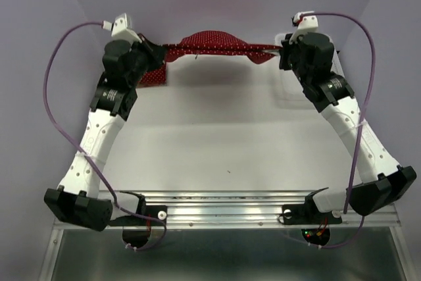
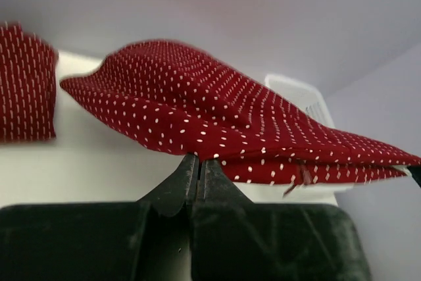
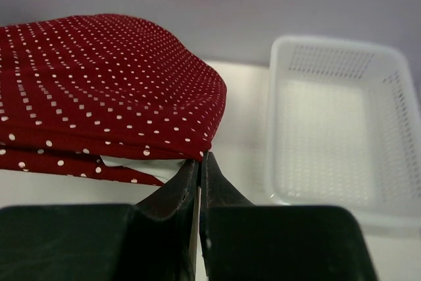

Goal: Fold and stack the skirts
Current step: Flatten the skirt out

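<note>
Well left of the white basket (image 3: 337, 41), the left pincer (image 2: 199, 164) is pinching one end of a dotted skirt (image 1: 212, 42), which is hanging stretched above the bench (image 1: 217, 136). The right pincer (image 3: 200, 161) is pinching the other end (just beside the basket). Folding looks underway; next, both arms are needing to lay it flat.

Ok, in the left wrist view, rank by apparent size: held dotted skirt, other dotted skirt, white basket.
1. held dotted skirt
2. other dotted skirt, cropped at the frame edge
3. white basket, mostly hidden; 2 versus 3 unsure
</note>
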`<state>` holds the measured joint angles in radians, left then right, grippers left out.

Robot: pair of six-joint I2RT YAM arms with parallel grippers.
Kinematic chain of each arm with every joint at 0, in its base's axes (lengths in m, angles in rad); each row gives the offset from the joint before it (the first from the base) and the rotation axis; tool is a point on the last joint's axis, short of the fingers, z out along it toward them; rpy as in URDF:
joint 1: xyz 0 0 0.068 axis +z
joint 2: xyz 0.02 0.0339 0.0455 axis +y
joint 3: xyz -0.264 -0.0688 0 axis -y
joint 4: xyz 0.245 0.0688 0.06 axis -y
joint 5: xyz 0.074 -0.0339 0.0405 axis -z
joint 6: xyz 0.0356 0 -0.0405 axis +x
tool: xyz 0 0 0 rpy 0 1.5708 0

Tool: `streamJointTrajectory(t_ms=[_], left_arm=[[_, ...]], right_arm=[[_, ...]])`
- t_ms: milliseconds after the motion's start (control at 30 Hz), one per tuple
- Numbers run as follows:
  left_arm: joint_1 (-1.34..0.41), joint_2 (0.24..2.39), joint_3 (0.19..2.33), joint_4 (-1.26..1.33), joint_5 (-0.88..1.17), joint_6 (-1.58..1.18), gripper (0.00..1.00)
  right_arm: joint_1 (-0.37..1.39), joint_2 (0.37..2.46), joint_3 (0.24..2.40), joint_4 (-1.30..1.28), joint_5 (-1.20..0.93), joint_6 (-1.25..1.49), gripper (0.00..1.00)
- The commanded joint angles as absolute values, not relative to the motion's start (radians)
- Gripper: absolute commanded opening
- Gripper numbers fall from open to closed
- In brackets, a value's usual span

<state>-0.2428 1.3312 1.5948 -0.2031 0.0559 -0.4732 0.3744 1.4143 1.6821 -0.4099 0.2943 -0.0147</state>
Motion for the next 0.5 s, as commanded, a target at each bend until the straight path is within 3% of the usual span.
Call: streamJointTrajectory(t_ms=[0, 100, 200, 467], left_arm=[[-0.199, 1.188, 1.211, 0.035, -0.028, -0.546, 0.00], [-0.201, 1.126, 0.883, 0.089, 0.046, -0.632, 0.00], [-0.206, 1.069, 0.717, 0.101, 0.098, -0.644, 0.00], [-0.229, 0.764, 0.473, -0.060, 0.149, -0.721, 0.00]], right_arm=[[0.331, 1.342, 1.400, -0.357, 0.377, 0.072, 0.01], [0.331, 1.296, 1.198, -0.405, 0.350, 0.207, 0.01], [0.331, 1.229, 1.034, -0.460, 0.295, 0.274, 0.01], [0.331, 0.982, 0.799, -0.532, 0.051, 0.367, 0.01]])
